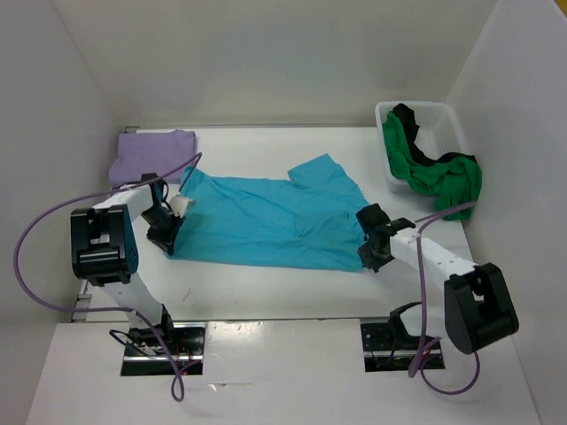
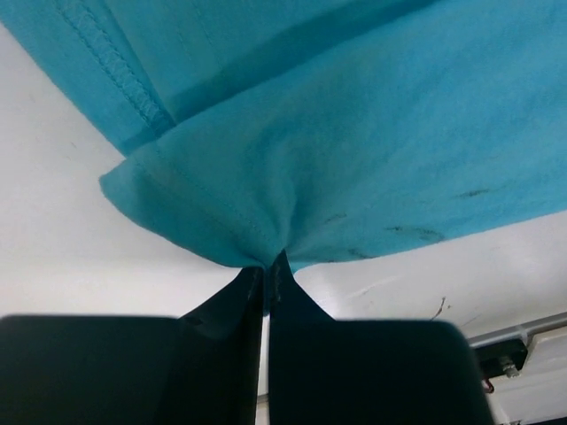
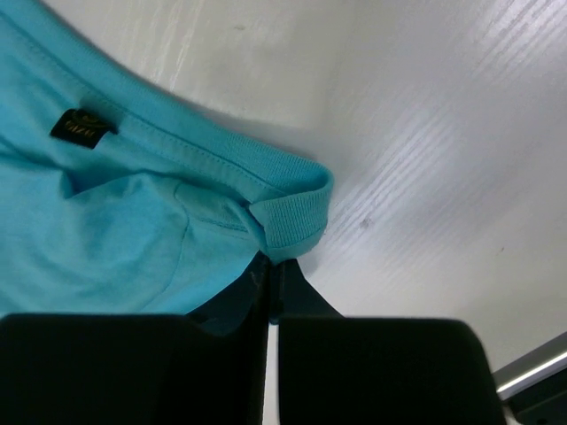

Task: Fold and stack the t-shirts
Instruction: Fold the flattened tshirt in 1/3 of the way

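A turquoise t-shirt [image 1: 266,217] lies spread across the middle of the table. My left gripper [image 1: 168,232] is shut on its near left edge; the left wrist view shows the turquoise cloth [image 2: 337,142] pinched at my left gripper [image 2: 268,266]. At the shirt's near right corner my right gripper [image 1: 372,252] is shut on the ribbed collar [image 3: 292,221], seen at my right gripper [image 3: 268,266] in the right wrist view. A folded lavender t-shirt [image 1: 152,152] rests at the back left. Green [image 1: 434,173] and black [image 1: 416,133] t-shirts hang out of the white bin [image 1: 443,115].
The white bin stands at the back right against the wall. White walls enclose the table on three sides. Purple cables loop from both arms; the arm bases [image 1: 159,341] sit at the near edge.
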